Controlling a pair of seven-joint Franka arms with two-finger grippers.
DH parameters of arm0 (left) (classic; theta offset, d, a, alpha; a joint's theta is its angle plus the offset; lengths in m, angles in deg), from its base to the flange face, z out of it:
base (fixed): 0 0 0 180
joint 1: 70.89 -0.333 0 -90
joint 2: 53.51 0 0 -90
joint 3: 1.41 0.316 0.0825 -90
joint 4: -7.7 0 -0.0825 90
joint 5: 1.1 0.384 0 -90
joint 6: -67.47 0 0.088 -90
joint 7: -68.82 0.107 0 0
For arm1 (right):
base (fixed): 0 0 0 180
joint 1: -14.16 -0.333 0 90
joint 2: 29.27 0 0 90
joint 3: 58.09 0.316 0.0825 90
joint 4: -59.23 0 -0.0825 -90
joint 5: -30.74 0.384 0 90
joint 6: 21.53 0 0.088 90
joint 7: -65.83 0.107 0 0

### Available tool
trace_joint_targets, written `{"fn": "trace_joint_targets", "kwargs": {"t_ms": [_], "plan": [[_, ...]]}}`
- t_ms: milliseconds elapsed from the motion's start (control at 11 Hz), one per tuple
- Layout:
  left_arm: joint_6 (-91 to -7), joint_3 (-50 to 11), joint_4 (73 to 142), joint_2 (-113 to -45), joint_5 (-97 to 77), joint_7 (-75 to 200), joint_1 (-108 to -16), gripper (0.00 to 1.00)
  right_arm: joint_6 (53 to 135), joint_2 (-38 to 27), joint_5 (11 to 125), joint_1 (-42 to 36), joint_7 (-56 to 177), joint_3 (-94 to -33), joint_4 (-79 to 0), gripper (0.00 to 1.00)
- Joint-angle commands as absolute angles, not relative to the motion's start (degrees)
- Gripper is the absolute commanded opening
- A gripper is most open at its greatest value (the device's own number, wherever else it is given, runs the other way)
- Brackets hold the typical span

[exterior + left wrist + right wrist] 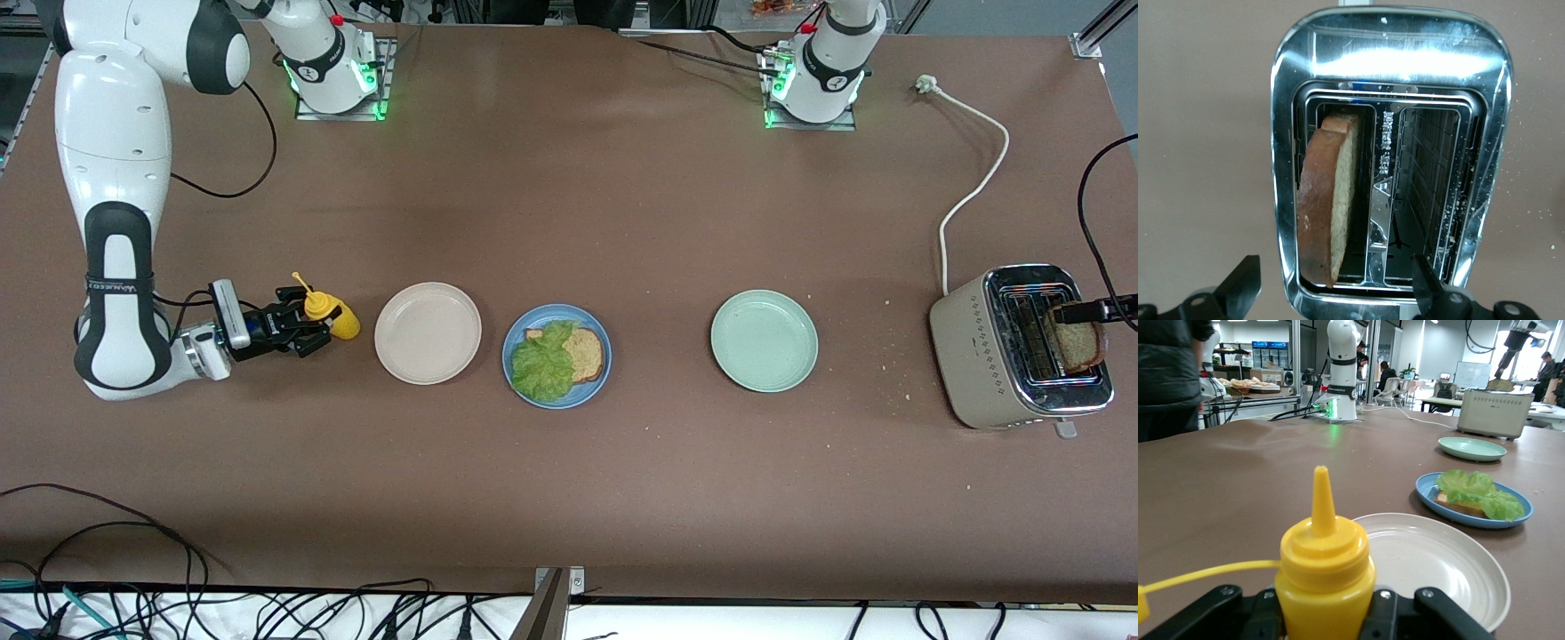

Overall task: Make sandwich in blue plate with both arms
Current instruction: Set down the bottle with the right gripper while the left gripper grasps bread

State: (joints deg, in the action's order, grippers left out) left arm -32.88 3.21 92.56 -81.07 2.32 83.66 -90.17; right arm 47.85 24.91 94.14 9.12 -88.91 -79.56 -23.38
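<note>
The right arm came down from its base at the top of the front view, bent at the elbow, and ended low over the table at its own end, forearm lying almost level. Its right gripper pointed sideways toward the row of plates, fingers clamped on one yellow squeeze bottle, which stood upright in the right wrist view with its nozzle up and its cap hanging off on a strap.

Beside the bottle sat one beige plate, with nothing on it. Next in the row came the blue plate, roughly midway along the table, carrying one slice of speckled brown bread with one crinkled green lettuce leaf laid across most of it; a corner of crust showed past the leaf's edge. Well apart, toward the left arm's end, lay one pale green plate, also bare. That made three plates in all.

At the left arm's end stood one beige toaster with a chrome top and two slots, its white cord trailing up the table. A second bread slice stood on edge in one slot; the other slot held nothing. The left gripper hung over the toaster, pointing straight down, fingers spread wide to either side of the slice without touching it.
</note>
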Motion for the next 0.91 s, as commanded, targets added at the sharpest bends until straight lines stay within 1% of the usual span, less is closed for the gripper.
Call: {"fn": "trace_joint_targets", "kwargs": {"t_ms": [0,91,182,273,364,456,547,638,820], "plan": [[-33.3,2.7,91.4,-82.4,3.9,84.5,-90.7,0.98,47.2,25.4,96.5,10.0,-89.5,-79.2,-23.2,0.83],[-33.3,2.7,91.4,-82.4,3.9,84.5,-90.7,0.83,47.7,25.4,96.5,10.4,-89.5,-79.2,-23.0,1.0],[-33.3,2.7,91.4,-82.5,3.9,84.6,-90.7,0.62,48.0,25.2,96.5,10.5,-89.5,-79.4,-22.9,1.0],[-33.3,2.7,91.3,-82.7,3.9,84.6,-90.7,0.45,48.5,25.1,96.5,10.5,-89.4,-79.5,-22.4,1.0],[-33.3,2.7,91.3,-82.7,4.0,84.6,-90.6,0.26,49.1,25.1,96.4,10.6,-89.4,-79.9,-21.9,1.0],[-33.3,2.7,91.3,-82.8,4.1,84.6,-90.6,0.12,49.4,25.1,96.3,10.6,-89.3,-80.9,-21.5,1.0],[-33.3,2.6,91.3,-82.8,5.0,85.7,-90.6,0.03,49.7,25.0,96.2,10.6,-89.3,-82.2,-21.0,1.0],[-33.3,2.7,91.3,-82.9,5.1,87.1,-90.6,0.0,50.1,25.1,96.1,10.6,-89.2,-82.9,-20.4,1.0],[-33.2,2.7,91.1,-82.5,5.1,88.8,-90.7,0.0,50.9,25.0,95.7,10.5,-86.6,-85.9,-18.6,1.0]]}}
